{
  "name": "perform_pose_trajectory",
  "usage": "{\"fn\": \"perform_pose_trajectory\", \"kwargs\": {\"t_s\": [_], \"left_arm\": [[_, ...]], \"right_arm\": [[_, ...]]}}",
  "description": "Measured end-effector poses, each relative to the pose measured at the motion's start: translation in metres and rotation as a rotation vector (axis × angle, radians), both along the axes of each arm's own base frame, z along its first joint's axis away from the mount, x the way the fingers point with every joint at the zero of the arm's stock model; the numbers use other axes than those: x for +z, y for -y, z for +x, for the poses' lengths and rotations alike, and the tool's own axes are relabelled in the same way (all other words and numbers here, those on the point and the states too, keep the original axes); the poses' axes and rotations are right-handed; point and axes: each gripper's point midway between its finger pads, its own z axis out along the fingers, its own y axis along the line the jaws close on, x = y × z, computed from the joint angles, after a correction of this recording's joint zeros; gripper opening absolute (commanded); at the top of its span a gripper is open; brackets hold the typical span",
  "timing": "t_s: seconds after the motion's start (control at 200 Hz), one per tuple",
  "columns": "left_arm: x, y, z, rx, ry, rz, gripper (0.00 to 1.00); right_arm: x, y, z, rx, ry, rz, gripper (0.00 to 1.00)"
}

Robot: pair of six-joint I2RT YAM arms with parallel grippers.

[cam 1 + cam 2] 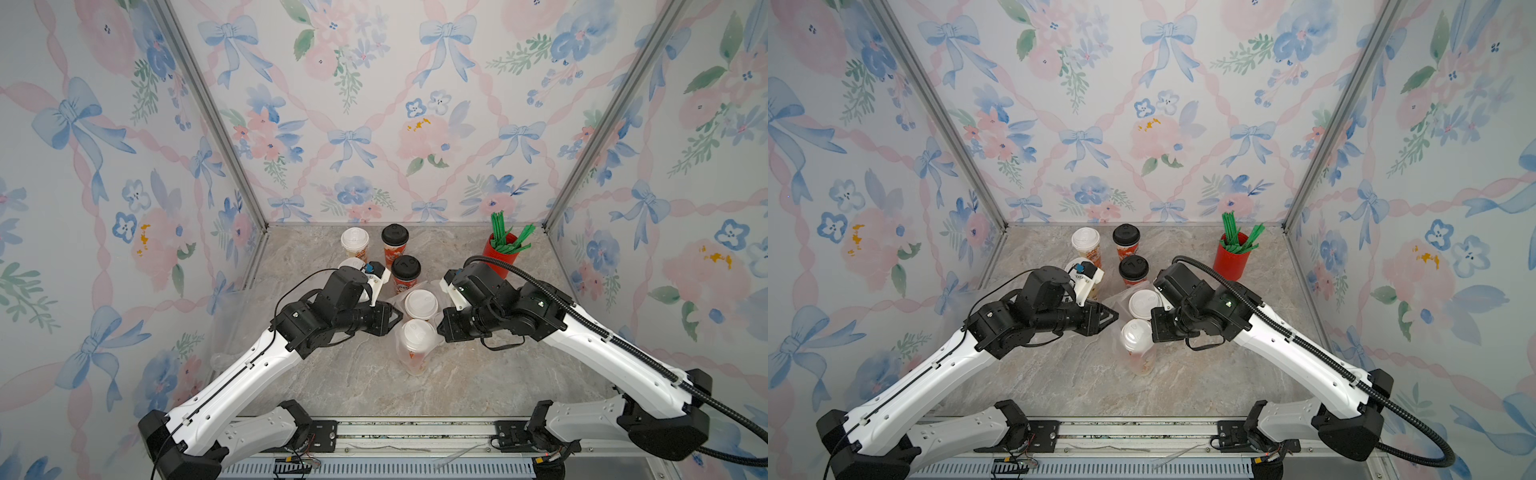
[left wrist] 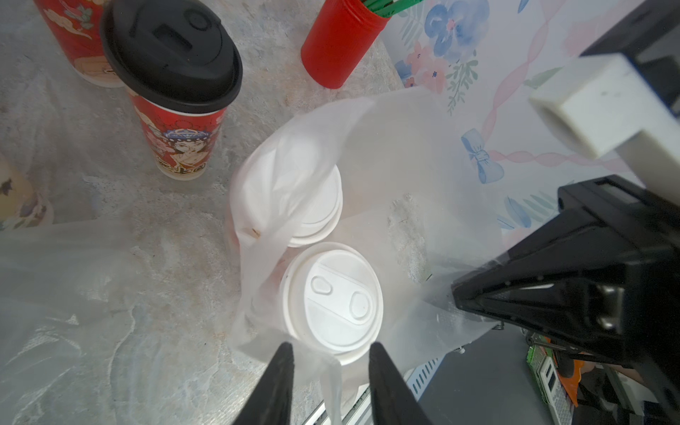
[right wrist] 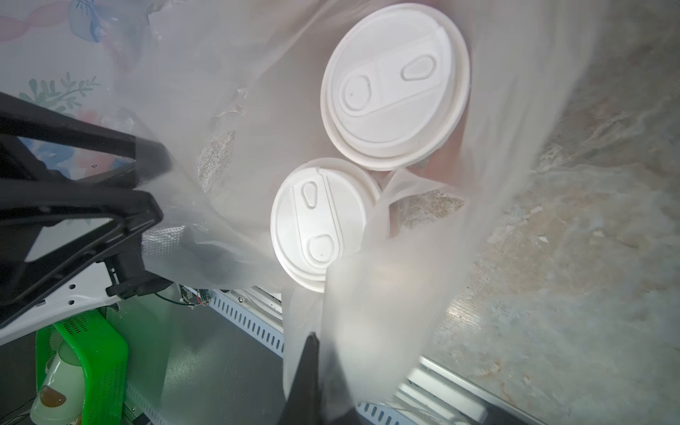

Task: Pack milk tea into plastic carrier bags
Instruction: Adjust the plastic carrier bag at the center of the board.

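Note:
Two white-lidded milk tea cups (image 1: pixel 421 303) (image 1: pixel 417 334) stand side by side inside a clear plastic carrier bag (image 1: pixel 397 297) at mid-table. In the left wrist view my left gripper (image 2: pixel 333 355) is open, its fingers apart just off the nearer lid (image 2: pixel 336 298). A loose strip of bag film (image 2: pixel 331 386) hangs between them, unclamped. My right gripper (image 3: pixel 312 344) is shut on the bag's film (image 3: pixel 386 294) on the opposite side. In both top views the grippers (image 1: pixel 397 318) (image 1: pixel 440 328) flank the bagged cups (image 1: pixel 1144 303).
Behind the bag stand two black-lidded red cups (image 1: pixel 395 239) (image 1: pixel 406 270) and a white-lidded cream cup (image 1: pixel 354 243). Another white lid (image 1: pixel 351 264) is partly hidden by the left wrist. A red cup of green straws (image 1: pixel 500 253) sits at the back right.

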Motion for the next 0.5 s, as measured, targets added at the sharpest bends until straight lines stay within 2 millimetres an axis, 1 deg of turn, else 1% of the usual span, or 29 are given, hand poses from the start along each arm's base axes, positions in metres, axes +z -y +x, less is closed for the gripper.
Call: {"fn": "perform_pose_trajectory", "kwargs": {"t_s": [0.045,0.05,0.06,0.085,0.12,0.21,0.295,0.395,0.5], "left_arm": [[0.0,0.0,0.0,0.0,0.0,0.0,0.42],[0.0,0.0,0.0,0.0,0.0,0.0,0.42],[0.0,0.0,0.0,0.001,0.0,0.0,0.42],[0.0,0.0,0.0,0.002,0.0,0.0,0.42],[0.0,0.0,0.001,0.002,0.0,0.001,0.43],[-0.002,0.002,0.003,-0.003,-0.004,0.008,0.44],[-0.006,0.004,0.005,-0.011,-0.013,0.018,0.48],[-0.009,0.007,0.008,-0.018,-0.014,0.033,0.51],[-0.004,0.011,0.015,-0.025,0.007,0.042,0.55]], "right_arm": [[-0.001,0.001,-0.001,0.004,-0.002,-0.004,0.35],[-0.001,0.001,-0.001,0.007,-0.001,-0.006,0.38],[-0.002,0.001,-0.001,0.007,0.0,-0.008,0.39],[-0.002,0.001,-0.001,0.009,-0.002,-0.009,0.47],[-0.002,0.001,-0.001,0.01,-0.002,-0.01,0.52],[-0.002,0.003,0.0,0.006,0.001,-0.012,0.57],[-0.001,0.006,0.001,0.004,0.009,-0.015,0.61],[0.002,0.015,0.005,-0.02,0.031,-0.024,0.65],[0.008,0.027,0.015,-0.053,0.061,-0.038,0.69]]}}
